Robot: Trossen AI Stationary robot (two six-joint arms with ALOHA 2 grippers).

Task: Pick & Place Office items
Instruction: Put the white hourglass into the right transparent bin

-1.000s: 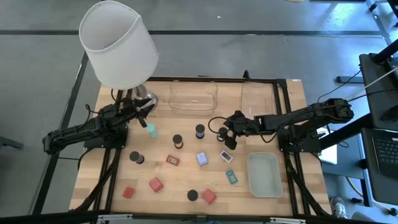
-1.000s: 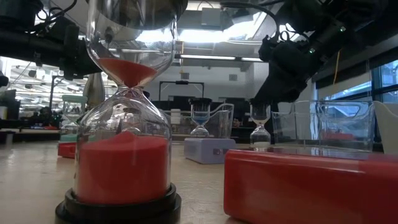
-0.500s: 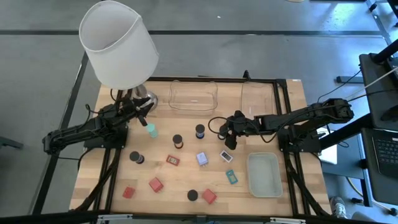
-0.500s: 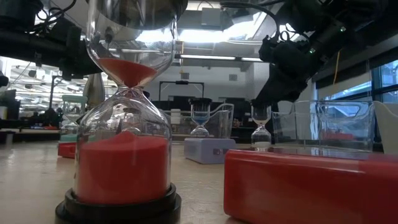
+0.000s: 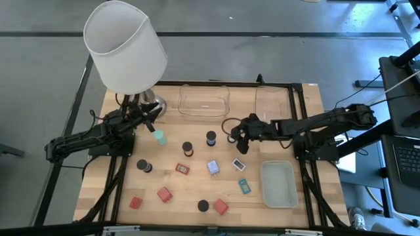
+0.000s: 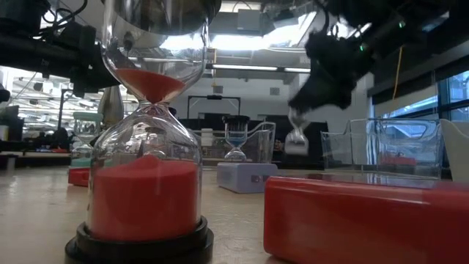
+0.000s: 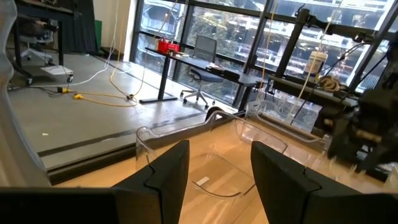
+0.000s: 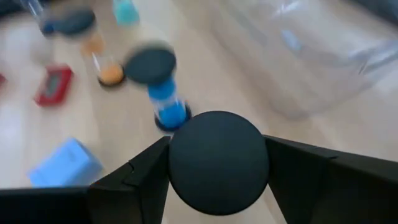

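Observation:
The office items are scattered over the wooden table: small sand timers with black caps (image 5: 188, 149), red blocks (image 5: 164, 195), a lavender cube (image 5: 213, 166), and flat teal (image 5: 244, 187), white (image 5: 238, 164) and red (image 5: 182, 169) rectangles. My right gripper (image 5: 239, 138) is over the table's middle right, shut on a small sand timer (image 6: 297, 136). My left gripper (image 5: 154, 116) waits open beside the lamp's base, touching nothing. My right gripper holds the small sand timer by its round black top cap (image 8: 217, 155), pinched between the two fingers (image 8: 140, 171) on opposite sides of the cap. The fingers come from above. The timer hangs below them, lifted clear of the table (image 6: 297, 143).
A big white-shaded lamp (image 5: 125, 46) stands at the far left corner. Two clear trays (image 5: 204, 99) (image 5: 272, 105) sit along the far edge, and a pale-green tray (image 5: 278, 183) lies at the near right. A blue-sand timer (image 8: 163, 87) stands just left of the held one.
My right gripper has risen and shifted slightly toward the far edge, having closed. The small sand timer stood on the table a second ago and now hangs clear of it, blurred with motion.

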